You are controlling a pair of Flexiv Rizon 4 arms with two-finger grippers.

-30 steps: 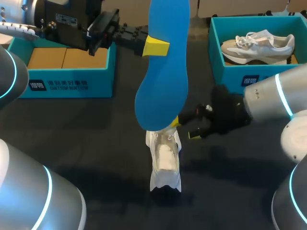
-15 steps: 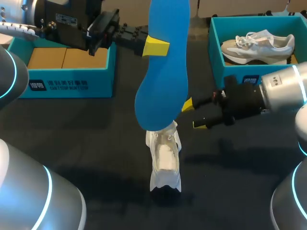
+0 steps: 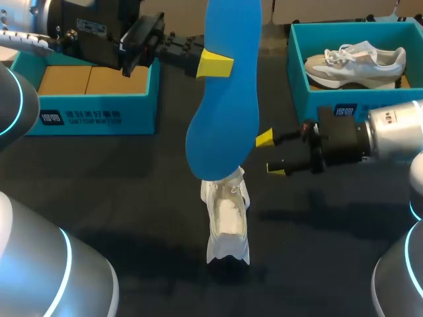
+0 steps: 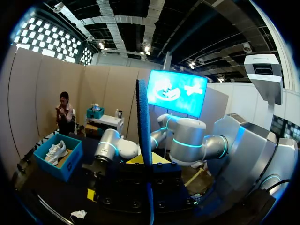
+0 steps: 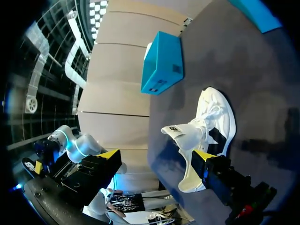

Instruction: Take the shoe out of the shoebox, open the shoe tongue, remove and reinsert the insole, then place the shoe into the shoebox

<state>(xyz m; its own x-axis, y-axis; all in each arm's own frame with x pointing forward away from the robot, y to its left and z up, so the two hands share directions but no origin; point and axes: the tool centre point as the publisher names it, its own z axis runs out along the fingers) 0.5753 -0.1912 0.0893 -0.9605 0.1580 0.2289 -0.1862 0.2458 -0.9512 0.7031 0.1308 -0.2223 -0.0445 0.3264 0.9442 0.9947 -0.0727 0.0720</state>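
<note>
Our left gripper (image 3: 218, 64) pinches the upright blue insole (image 3: 221, 125); our right gripper (image 3: 271, 154), fingers spread, hovers at two o'clock from the white shoe (image 3: 228, 218).

Dark table (image 3: 132, 172), white shoe (image 3: 228, 221) at middle, left shoebox (image 3: 99, 117), right shoebox (image 3: 310, 105) beyond

white print on left shoebox (image 3: 135, 117) and right shoebox (image 3: 310, 100) fronts, unreadable
</note>
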